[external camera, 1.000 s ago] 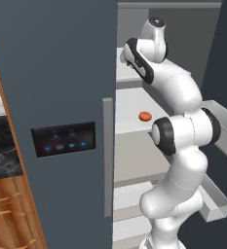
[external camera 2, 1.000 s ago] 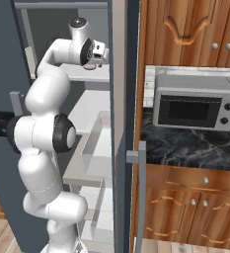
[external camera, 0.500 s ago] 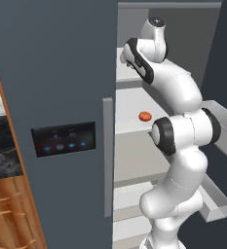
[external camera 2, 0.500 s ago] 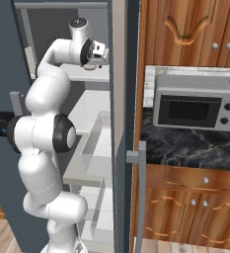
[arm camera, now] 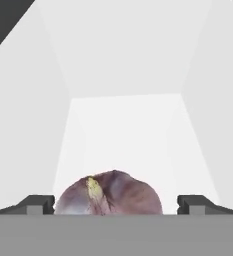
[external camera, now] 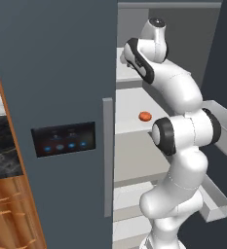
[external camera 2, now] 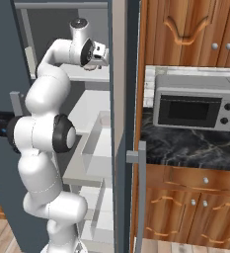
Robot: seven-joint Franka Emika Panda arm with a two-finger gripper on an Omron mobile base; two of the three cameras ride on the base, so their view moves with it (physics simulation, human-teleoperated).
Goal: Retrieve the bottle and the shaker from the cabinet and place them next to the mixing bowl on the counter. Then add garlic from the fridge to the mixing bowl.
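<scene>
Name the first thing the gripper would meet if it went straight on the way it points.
Probably the garlic: it lies straight ahead of the open gripper, between its fingers. Beyond it stands the fridge's back wall. How near the bulb is, the hand view leaves unclear.

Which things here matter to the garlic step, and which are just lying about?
Job:
garlic, between the fingertips
gripper, jaws apart
fridge shelf

Lying about:
orange item on a lower shelf
microwave
fridge control panel
</scene>
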